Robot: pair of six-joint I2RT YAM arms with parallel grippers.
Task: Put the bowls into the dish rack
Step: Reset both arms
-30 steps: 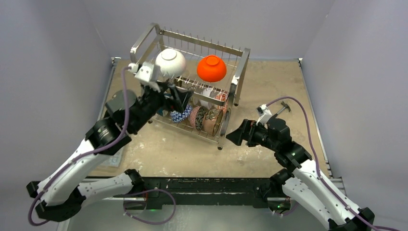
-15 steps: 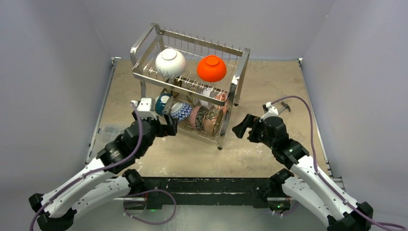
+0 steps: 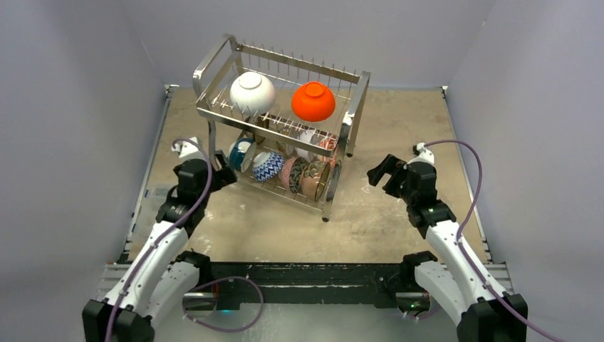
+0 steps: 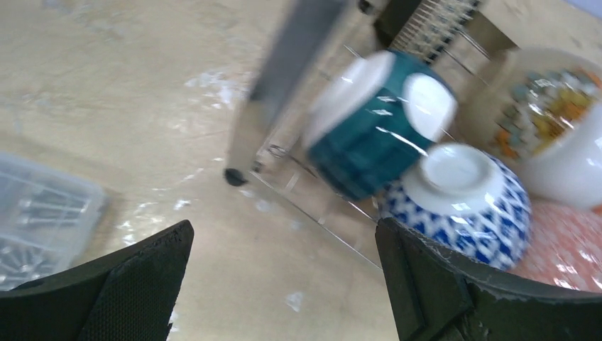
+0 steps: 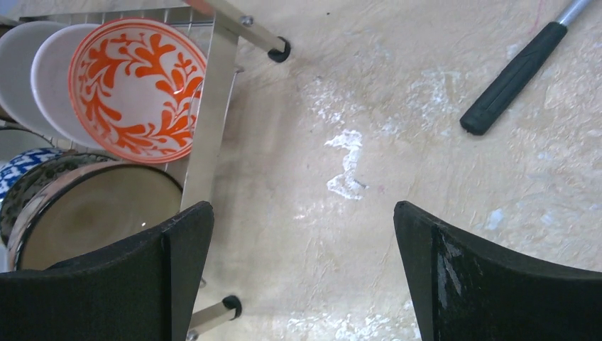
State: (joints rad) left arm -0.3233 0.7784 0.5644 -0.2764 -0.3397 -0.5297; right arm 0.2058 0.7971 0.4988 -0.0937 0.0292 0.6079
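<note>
A tall two-tier chrome wire dish rack (image 3: 281,125) stands on a sandy beige tabletop (image 3: 399,128), with one black-and-white robot arm on each side of it.

The left jaws are spread wide and grasp nothing. They sit low, just beside the left end of the rack's lower tier. Straight ahead of them, in the left wrist view, a round teal ceramic bowl (image 4: 369,149) with a white foot stands on edge in the lower tier, just past a chrome rack leg (image 4: 284,78). Ahead and to their right, close against the teal bowl, leans a blue-and-white zigzag-patterned bowl (image 4: 490,227). Beyond it is a white bowl with a multicoloured band (image 4: 561,142). Off to the left of these jaws, a clear plastic box (image 4: 42,213) lies on the tabletop.

The right jaws are also spread wide and empty. They are near the rack's right end but apart from it, with only tabletop showing between them. To their left, a white bowl with an orange-red leaf pattern (image 5: 135,89) stands on edge in the lower tier. Plain white bowls (image 5: 28,71) are lined up behind it, and a tan bowl with a dark mottled outside (image 5: 99,206) sits nearer the jaws. Ahead and to their right lies a black-handled metal tool (image 5: 511,82).

Above both sets of jaws, on the upper tier, a plain white bowl (image 3: 252,92) and a bright orange bowl (image 3: 313,101) sit upturned side by side.
</note>
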